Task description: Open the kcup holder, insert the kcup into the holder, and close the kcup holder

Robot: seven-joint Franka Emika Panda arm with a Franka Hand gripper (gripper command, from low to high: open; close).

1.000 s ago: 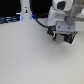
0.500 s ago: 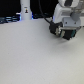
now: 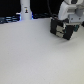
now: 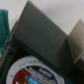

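- Pale, bare desk (image 3: 35,55) fills most of the exterior view, with a dark backdrop behind its far edge and a tall white bottle-like object (image 3: 25,9) standing near the far edge toward the exterior view's left.
- At the far edge toward the exterior view's right sits the kcup holder (image 3: 62,29), a black boxy unit, and my white arm hangs right over it.
- My gripper (image 3: 66,23) is down against the holder's upper front; it is too blurred to say whether my jaws are spread or closed, or whether they have a handle between them, so I cannot tell.
- From the wrist view I see a dark grey slanted panel of the holder (image 4: 40,35) close up, and below it a round printed top in red and blue on white (image 4: 32,75), which I take to be the kcup lying in a slot.
- Something teal (image 4: 4,27) shows at the picture's edge; I cannot name it.
- My judgement: I am on the last step, closing the drawer with the kcup already in it.
- Next I need to keep pushing the drawer straight in until it is shut, without shoving the unit across the desk.
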